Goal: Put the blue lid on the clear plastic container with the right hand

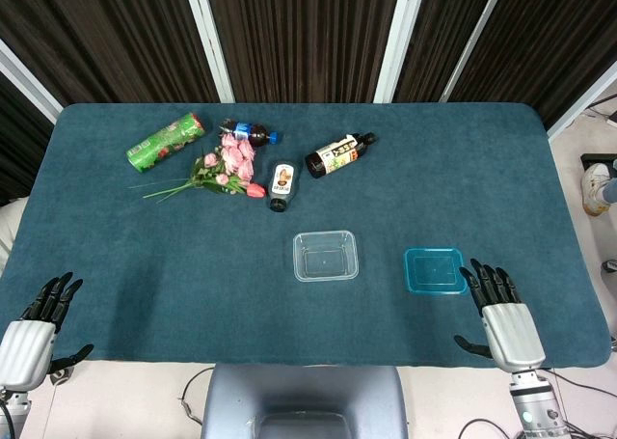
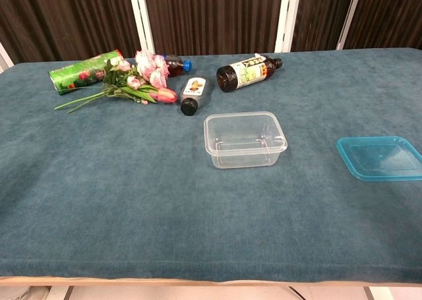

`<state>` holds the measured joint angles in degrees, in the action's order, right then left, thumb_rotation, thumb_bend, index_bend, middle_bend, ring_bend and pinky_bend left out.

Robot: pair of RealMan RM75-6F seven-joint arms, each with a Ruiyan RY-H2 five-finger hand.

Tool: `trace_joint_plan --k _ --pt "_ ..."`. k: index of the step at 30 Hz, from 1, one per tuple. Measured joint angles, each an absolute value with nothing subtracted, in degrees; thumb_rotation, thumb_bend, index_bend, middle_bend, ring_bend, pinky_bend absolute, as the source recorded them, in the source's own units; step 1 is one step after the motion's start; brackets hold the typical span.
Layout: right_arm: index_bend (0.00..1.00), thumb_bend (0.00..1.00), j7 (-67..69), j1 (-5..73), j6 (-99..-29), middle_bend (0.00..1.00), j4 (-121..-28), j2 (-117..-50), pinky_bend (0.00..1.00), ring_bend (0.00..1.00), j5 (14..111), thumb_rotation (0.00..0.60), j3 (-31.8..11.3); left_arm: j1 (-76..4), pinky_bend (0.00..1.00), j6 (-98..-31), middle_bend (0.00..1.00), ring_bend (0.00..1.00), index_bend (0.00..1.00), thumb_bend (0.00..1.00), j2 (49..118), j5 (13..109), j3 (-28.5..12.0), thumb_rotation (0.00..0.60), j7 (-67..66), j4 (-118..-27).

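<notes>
From the head view, my right hand [image 1: 508,320] hovers empty with fingers apart at the tabletop [image 1: 135,256] edge, just beside the blue lid [image 1: 435,270]; the lid lies flat, right of the clear plastic container [image 1: 326,255]. My left hand [image 1: 34,328] is empty, fingers apart, far left of the container.

From the chest view, the lid [image 2: 381,157] looks thin, light, flexible and slick; I'd pinch its raised rim.

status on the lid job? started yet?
Nothing done yet. The blue lid lies flat on the table, apart from the open clear container. The right hand hovers open just beside the lid, holding nothing. Left: grasp the lid, carry it over, seat it.
</notes>
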<state>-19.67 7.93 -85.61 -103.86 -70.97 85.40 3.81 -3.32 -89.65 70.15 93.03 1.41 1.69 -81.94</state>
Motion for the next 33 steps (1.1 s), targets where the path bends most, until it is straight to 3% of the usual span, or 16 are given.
trace_joint_plan --k 12,17,21,27,33 --pt "0.00 0.14 -21.20 7.98 -83.20 0.00 -103.54 -71.08 0.00 0.00 83.61 0.600 1.79 -3.46 0.31 -88.26 0.00 0.00 0.01 0.47 70.44 92.12 1.44 0.600 1.69 -81.74" --pt "0.00 0.14 -23.47 9.54 -81.58 0.02 -102.89 -72.40 0.11 0.07 82.69 0.600 -0.55 -3.62 0.31 -87.28 0.00 0.00 0.02 0.47 70.79 91.86 1.69 0.600 1.77 -81.29" --pt "0.00 0.12 -24.46 10.98 -79.58 0.07 -102.01 -73.44 0.14 0.11 80.88 0.600 -2.15 -3.47 0.31 -86.51 0.00 0.00 0.02 0.48 71.01 91.02 1.91 0.600 2.33 -80.81" --pt "0.00 0.12 -23.14 13.59 -73.44 0.07 -101.11 -73.36 0.14 0.11 74.45 0.600 -4.63 -3.35 0.32 -85.36 0.00 0.00 0.04 0.48 71.26 89.94 2.00 0.600 3.37 -80.23" --pt "0.00 0.12 -19.34 17.81 -63.00 0.08 -98.67 -72.64 0.09 0.11 66.36 0.600 -7.43 -3.54 0.32 -84.40 0.00 0.00 0.05 0.48 71.30 89.45 2.04 0.600 3.32 -80.31"
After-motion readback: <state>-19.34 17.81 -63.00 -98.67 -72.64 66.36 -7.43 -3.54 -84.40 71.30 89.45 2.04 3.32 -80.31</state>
